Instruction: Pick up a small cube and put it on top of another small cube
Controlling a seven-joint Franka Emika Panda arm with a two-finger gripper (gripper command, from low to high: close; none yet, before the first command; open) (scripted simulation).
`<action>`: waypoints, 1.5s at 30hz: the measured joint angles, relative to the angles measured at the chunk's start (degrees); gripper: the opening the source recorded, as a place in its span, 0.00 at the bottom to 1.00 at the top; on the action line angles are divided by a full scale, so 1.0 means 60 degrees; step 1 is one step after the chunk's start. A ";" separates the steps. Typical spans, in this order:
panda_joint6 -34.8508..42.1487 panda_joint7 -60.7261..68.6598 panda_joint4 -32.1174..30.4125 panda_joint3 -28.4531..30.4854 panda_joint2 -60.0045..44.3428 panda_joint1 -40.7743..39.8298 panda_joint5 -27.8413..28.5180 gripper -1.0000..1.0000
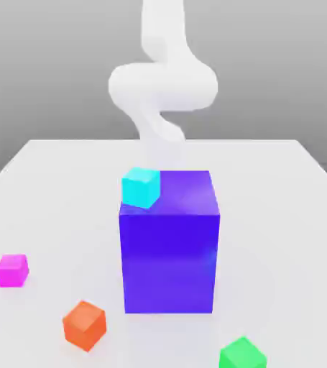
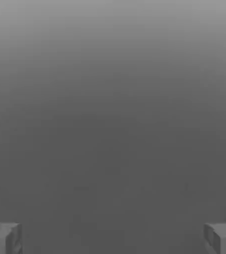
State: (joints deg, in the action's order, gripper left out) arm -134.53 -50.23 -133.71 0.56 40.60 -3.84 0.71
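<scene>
background: plain grey behind a pale counter (image 1: 295, 215)
arm: white, rising behind the blue block (image 1: 169, 262)
hand (image 2: 113, 240): fingers spread wide, nothing between them
cyan cube (image 1: 141, 188): resting on the blue block's top, at the corner toward the exterior view's left
magenta cube (image 1: 12, 271): on the counter, exterior view's left
orange cube (image 1: 85, 325): on the counter, between magenta cube and blue block, nearer the camera
green cube (image 1: 243, 354): on the counter, exterior view's right, cut by the lower edge

In the exterior view I see a big blue block (image 1: 169, 262) barring mid-bench (image 1: 281, 215) (bulky thing); bare surface flanks it.
</scene>
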 joint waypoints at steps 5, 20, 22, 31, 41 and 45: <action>-0.0936 -0.1489 -0.0657 0.0286 -0.1786 -0.1263 0.0229 0.50; -0.3667 -0.4992 -0.2568 0.1959 -0.6991 -0.4416 -0.0247 0.50; -0.4023 -0.5175 -0.2819 0.2054 -0.7703 -0.4716 -0.0706 0.50; -0.5757 -0.4432 -0.2600 0.1072 -1.0121 -0.5691 -0.2210 0.00; -0.4669 -0.5124 -0.2907 0.1675 -0.8706 -0.5290 -0.1305 0.00; -0.4011 -0.4347 -0.2639 0.1198 -0.8469 -0.5021 -0.1040 0.00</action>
State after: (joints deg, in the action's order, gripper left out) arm -158.59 -76.31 -149.54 7.75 -10.21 -33.96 -5.53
